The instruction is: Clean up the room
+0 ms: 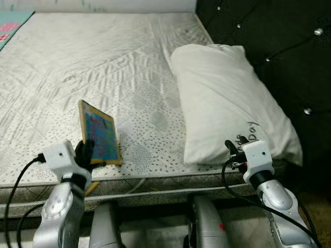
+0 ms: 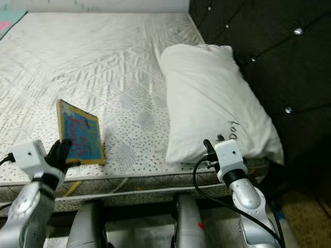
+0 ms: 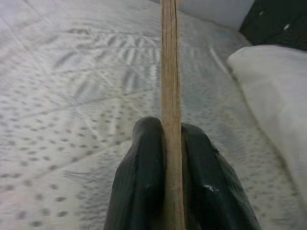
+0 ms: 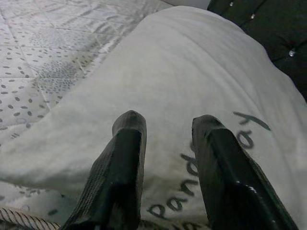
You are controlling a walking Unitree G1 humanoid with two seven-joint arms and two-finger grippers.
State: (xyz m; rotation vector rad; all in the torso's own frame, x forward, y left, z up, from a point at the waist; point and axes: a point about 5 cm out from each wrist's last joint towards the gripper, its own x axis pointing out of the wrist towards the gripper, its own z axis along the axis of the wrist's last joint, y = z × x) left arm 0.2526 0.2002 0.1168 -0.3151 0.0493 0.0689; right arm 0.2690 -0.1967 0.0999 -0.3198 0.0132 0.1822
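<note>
At about seven o'clock over the mattress (image 1: 103, 67) edge, the left gripper (image 3: 171, 143) clamps a thin wooden-edged picture board (image 1: 100, 132) upright, while at five o'clock the right gripper (image 4: 165, 132) hovers with fingers apart over the white pillow (image 1: 227, 98).
</note>
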